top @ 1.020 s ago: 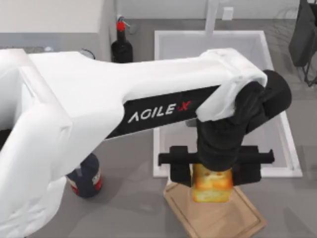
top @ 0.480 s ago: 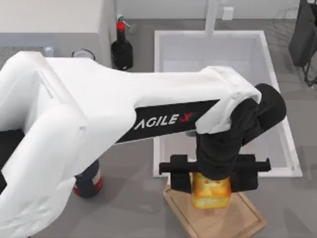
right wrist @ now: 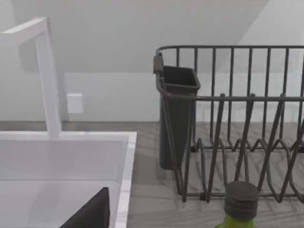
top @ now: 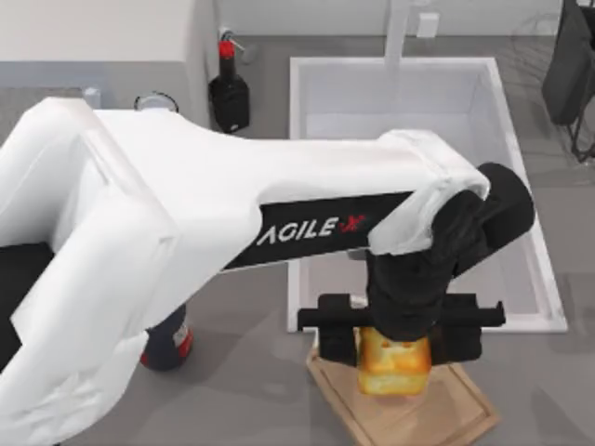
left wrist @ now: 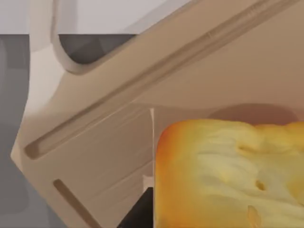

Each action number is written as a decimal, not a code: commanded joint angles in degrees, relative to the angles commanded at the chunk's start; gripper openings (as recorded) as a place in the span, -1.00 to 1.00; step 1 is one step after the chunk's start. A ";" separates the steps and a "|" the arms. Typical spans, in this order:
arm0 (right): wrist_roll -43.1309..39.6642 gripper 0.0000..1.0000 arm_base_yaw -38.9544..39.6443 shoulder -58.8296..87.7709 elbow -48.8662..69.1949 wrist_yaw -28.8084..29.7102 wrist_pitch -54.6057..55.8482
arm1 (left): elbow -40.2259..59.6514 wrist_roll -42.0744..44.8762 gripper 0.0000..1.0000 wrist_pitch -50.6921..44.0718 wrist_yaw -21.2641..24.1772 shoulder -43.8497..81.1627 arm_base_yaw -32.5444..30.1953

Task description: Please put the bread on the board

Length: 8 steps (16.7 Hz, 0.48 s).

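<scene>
Left gripper [top: 394,346] fingers are clamped on the golden-yellow toasted bread chunk [top: 394,360] right over the tan wooden cutting board [top: 437,413], so I'd lower it flat before letting go.

The bread [top: 394,365] is a small blocky chunk, golden-yellow with toasted orange-brown patches and a few small holes in its pale face. It sits clamped between the two dark fingers of my left end effector [top: 395,346], directly beneath my wrist, over the board [top: 456,409]. The board is light tan wood, rectangular with rounded corners, a groove running round its rim and a pale loop handle at one end. It lies flat under my left end effector, turned at an angle.
</scene>
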 joint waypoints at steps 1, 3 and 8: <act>0.00 1.00 0.00 0.00 0.00 0.00 0.00 | 0.00 0.00 -0.40 0.00 0.00 0.00 0.00; 0.00 1.00 0.00 0.00 0.00 0.00 0.00 | 0.00 0.00 -0.10 0.00 0.00 0.00 0.00; 0.00 1.00 0.00 0.00 0.00 0.00 0.00 | 0.00 0.00 0.66 0.00 0.00 0.00 0.00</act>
